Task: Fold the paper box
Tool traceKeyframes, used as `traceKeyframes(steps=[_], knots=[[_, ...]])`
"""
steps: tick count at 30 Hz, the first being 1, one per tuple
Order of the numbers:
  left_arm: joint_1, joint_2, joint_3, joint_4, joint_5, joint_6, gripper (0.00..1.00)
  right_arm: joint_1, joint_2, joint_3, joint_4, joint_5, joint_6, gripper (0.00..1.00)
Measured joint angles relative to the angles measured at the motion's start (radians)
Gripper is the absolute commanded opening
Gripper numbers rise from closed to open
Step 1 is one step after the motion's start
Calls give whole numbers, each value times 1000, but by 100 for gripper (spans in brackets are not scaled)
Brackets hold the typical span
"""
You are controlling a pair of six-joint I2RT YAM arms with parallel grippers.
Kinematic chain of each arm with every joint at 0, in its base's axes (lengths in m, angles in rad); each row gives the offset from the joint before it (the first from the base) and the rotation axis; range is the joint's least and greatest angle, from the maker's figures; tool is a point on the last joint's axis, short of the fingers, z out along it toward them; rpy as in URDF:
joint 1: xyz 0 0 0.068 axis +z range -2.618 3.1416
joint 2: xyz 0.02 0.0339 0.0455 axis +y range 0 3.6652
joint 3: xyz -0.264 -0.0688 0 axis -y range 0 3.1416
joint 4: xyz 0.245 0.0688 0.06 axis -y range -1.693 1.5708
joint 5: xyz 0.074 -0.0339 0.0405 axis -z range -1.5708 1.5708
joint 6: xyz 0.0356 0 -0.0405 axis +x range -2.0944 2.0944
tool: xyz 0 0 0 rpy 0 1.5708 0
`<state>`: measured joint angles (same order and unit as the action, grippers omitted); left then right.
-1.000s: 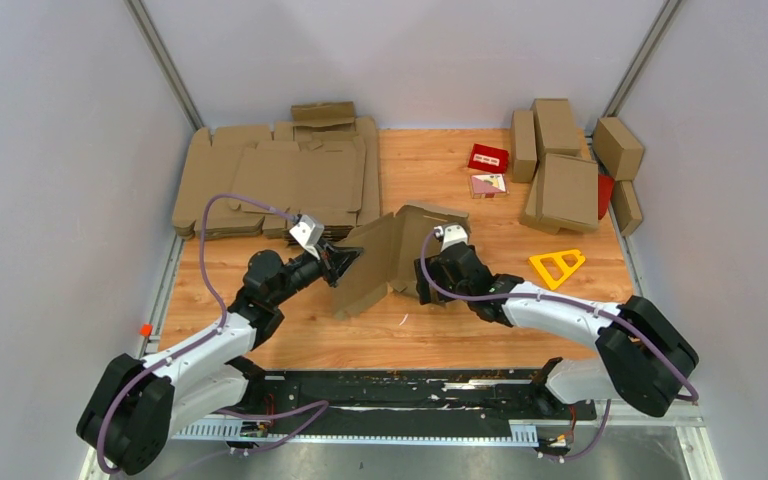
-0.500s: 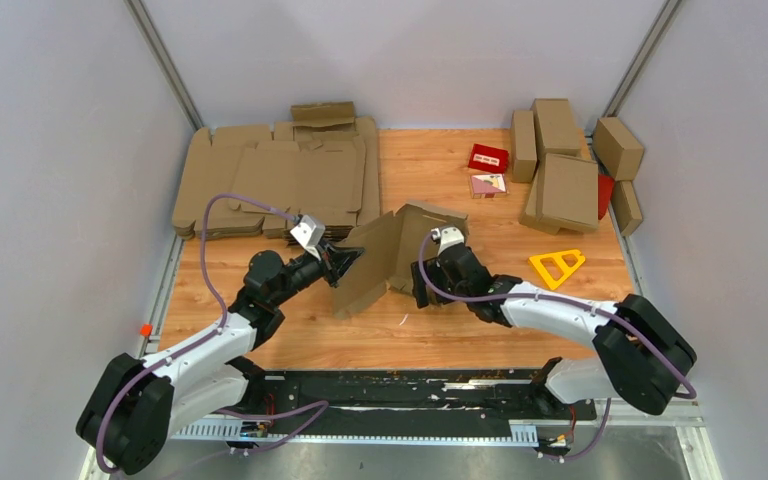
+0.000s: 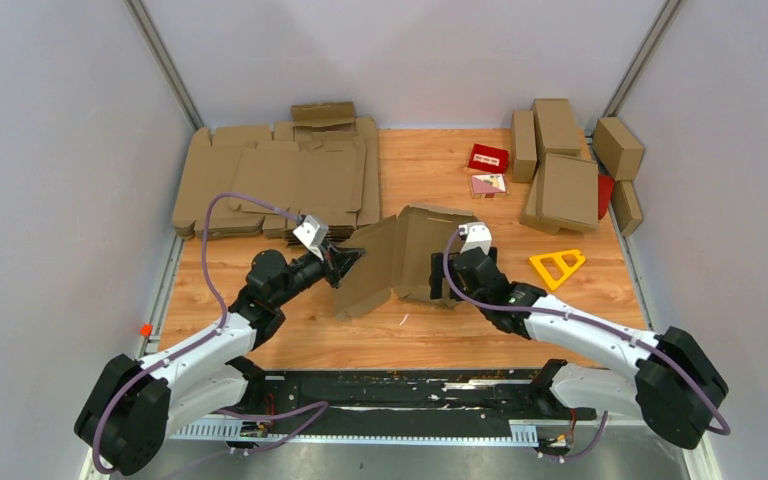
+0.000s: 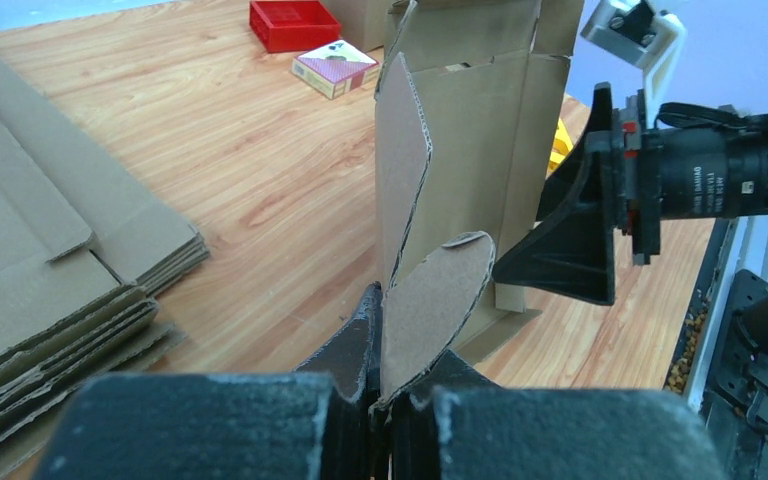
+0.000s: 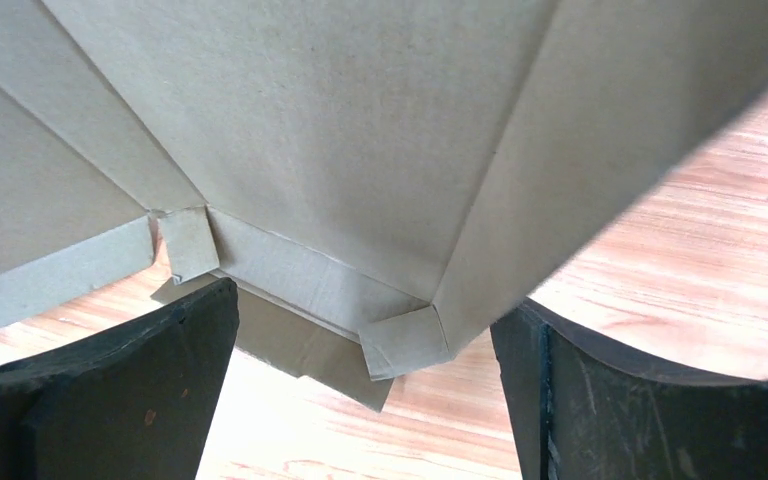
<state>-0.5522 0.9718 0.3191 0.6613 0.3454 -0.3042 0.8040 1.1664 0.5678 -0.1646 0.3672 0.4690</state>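
The paper box (image 3: 390, 255) is a brown cardboard mailer standing partly folded at the table's middle, panels upright. My left gripper (image 3: 345, 262) is shut on a rounded tab (image 4: 438, 300) at the box's left edge. In the left wrist view the box's panels (image 4: 465, 130) rise just past the fingers. My right gripper (image 3: 442, 282) is open at the box's right side, near the panel. In the right wrist view the box's panels fill the top, with its folded corner (image 5: 405, 342) between the spread fingers (image 5: 120, 400), touching neither.
A thick pile of flat brown blanks (image 3: 280, 180) lies at the back left. Folded brown boxes (image 3: 565, 165) stack at the back right. A red carton (image 3: 488, 157) and a small printed box (image 3: 488, 184) lie behind. A yellow triangle (image 3: 556, 265) lies right of the right gripper.
My right arm has swung to the right and its gripper has drawn back a little from the box. The box's right panel has opened out slightly. The left gripper holds still.
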Motion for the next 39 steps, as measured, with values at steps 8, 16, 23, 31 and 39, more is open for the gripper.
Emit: traceKeyframes(steps=[8, 16, 23, 31, 39], knots=[[-3, 0, 0, 0, 0, 0, 3, 0, -63, -27, 4, -9, -17, 89], [-4, 0, 0, 0, 0, 0, 3, 19, -52, -48, 10, -47, 3, 87], [-6, 0, 0, 1, 2, 0, 3, 44, 40, -40, 27, -65, -2, 96], [-10, 3, 1, 13, 4, 1, 3, 94, 126, -5, 29, -64, -49, 100], [-11, 10, 3, 22, 4, 1, 3, 106, 156, 6, 47, -62, -79, 95]])
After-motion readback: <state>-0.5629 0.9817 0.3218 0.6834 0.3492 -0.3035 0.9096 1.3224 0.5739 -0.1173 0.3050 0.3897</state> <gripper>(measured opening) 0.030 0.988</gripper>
